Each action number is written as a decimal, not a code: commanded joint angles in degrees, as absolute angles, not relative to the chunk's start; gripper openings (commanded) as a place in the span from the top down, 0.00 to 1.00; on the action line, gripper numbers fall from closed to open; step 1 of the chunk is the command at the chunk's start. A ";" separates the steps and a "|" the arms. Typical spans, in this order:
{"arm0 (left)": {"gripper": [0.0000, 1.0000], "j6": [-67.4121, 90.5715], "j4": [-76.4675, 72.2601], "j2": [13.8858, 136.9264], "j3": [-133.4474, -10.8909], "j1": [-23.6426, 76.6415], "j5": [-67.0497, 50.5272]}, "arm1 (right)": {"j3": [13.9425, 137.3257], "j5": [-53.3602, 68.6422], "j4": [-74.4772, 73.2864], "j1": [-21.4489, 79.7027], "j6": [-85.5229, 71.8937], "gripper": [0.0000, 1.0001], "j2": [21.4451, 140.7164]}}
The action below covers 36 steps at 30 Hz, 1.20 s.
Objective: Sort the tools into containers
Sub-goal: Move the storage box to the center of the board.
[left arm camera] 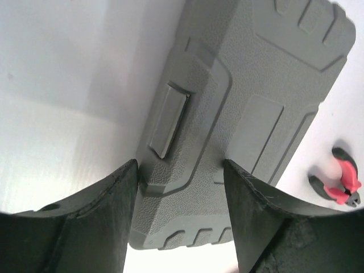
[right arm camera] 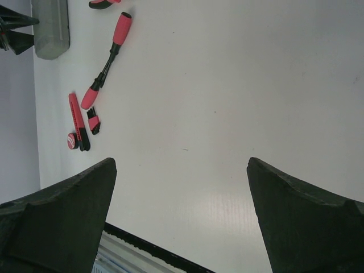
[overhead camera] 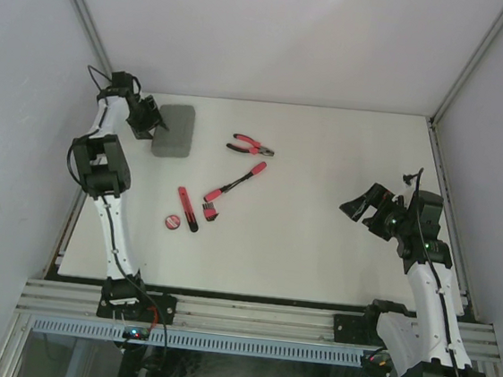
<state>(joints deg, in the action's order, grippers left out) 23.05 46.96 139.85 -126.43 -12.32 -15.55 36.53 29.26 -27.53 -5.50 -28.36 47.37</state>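
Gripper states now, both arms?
Left gripper: jaws straddle the grey case; clamped or not cannot be told.
Right gripper: open, holding nothing.

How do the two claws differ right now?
The left claw straddles one end of the grey case at the table's far left; the right claw hangs over bare table, nothing between its fingers. The left claw's fingers sit close against the case, grip unclear; the right claw's stand wide apart. Both have two dark fingers.
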 commanded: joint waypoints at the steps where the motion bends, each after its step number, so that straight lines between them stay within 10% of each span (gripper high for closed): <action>1: 0.36 19.78 46.77 133.01 -119.28 -10.37 -15.10 | 37.05 30.31 -24.92 -5.10 -28.57 0.03 46.63; 36: 0.47 26.48 20.24 106.17 -64.68 5.65 -14.36 | 37.07 29.02 -27.24 -1.81 -29.53 0.05 43.25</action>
